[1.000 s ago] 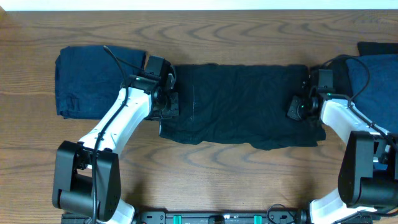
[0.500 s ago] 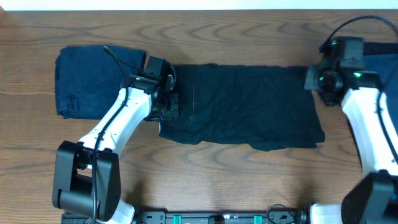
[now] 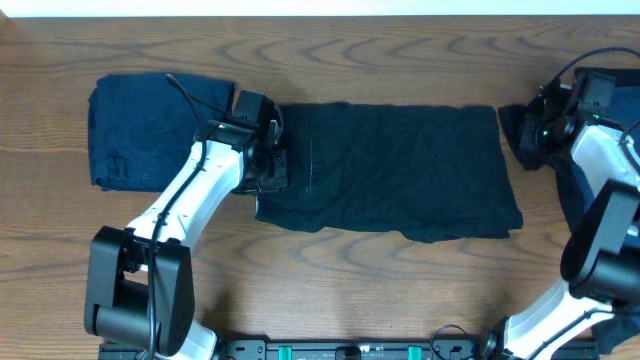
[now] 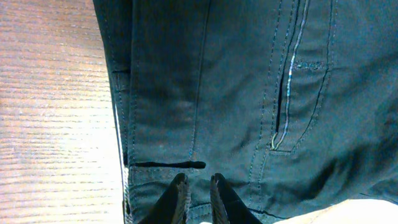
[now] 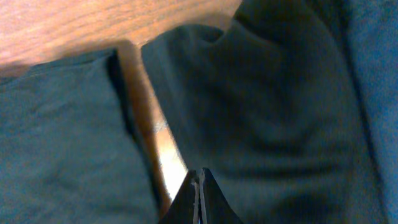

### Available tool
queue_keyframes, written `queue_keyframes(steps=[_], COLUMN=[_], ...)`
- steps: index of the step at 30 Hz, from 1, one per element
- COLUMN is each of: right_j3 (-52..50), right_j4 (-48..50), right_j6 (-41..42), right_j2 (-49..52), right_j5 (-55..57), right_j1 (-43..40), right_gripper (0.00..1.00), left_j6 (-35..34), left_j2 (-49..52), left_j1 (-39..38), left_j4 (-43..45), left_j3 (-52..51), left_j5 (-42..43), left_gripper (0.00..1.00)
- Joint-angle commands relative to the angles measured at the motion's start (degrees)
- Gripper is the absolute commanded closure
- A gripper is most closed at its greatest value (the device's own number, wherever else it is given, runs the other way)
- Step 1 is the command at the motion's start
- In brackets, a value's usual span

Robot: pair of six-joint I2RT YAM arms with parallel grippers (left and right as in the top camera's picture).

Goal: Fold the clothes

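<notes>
A dark garment (image 3: 390, 170) lies flat across the middle of the table. In the left wrist view it (image 4: 236, 93) shows stitched seams and a zip. My left gripper (image 3: 275, 165) sits at its left edge, fingers (image 4: 180, 190) almost together with nothing between them. My right gripper (image 3: 518, 135) is shut on a black cloth, just off that garment's right edge (image 5: 62, 137), over a strip of bare table (image 5: 146, 112). The black cloth (image 5: 267, 124) lies beside that garment. A folded navy garment (image 3: 140, 130) lies at the left. Another navy one (image 3: 610, 140) lies at the right.
The wooden table (image 3: 330, 270) shows bare wood in front of the garments and along the back (image 3: 350, 55). The right navy pile runs off the right edge of the overhead view. The left arm (image 3: 190, 200) reaches diagonally from the front left.
My right gripper has left the right edge of the middle garment and moved up and to the right, toward the pile at the table's right. The left arm and garment have not moved.
</notes>
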Motion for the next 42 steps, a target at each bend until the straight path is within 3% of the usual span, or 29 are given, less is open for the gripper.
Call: queue_keyframes(steps=[1, 7, 16, 23, 28, 29, 37, 42], right_j3=[-0.33, -0.33, 0.11, 1.81, 6.16, 7.28, 16.33, 16.41], right_j4=[2.12, 8.33, 16.35, 19.04, 16.65, 15.85, 1.42, -6.60], right_j6=[-3.13, -3.61, -2.38, -2.25, -2.23, -2.21, 2.45, 5.86], right_j2=[3.74, 10.10, 12.39, 12.28, 9.66, 8.76, -2.89, -8.35], right_j5=[-7.93, -7.87, 9.88, 7.08, -5.62, -7.85, -16.98, -16.96], right_j1=[-0.92, -1.27, -6.25, -11.26, -11.78, -11.72, -11.41, -10.47], right_gripper=[0.99, 0.99, 0.99, 0.99, 0.98, 0.95, 0.73, 0.64], left_j6=[0.04, 0.02, 0.02, 0.04, 0.07, 0.07, 0.13, 3.13], left_j2=[0.24, 0.24, 0.24, 0.24, -0.90, -1.51, -4.59, -4.20], left_j1=[0.17, 0.17, 0.17, 0.17, 0.20, 0.20, 2.23, 5.49], left_j4=[-0.09, 0.35, 0.31, 0.57, 1.53, 1.31, -1.18, 5.09], left_j3=[0.13, 0.13, 0.13, 0.13, 0.98, 1.84, 14.08, 16.76], left_j5=[-0.90, -0.90, -0.90, -0.94, -2.73, -3.58, -7.54, -3.52], left_gripper=[0.84, 0.85, 0.84, 0.84, 0.84, 0.83, 0.36, 0.34])
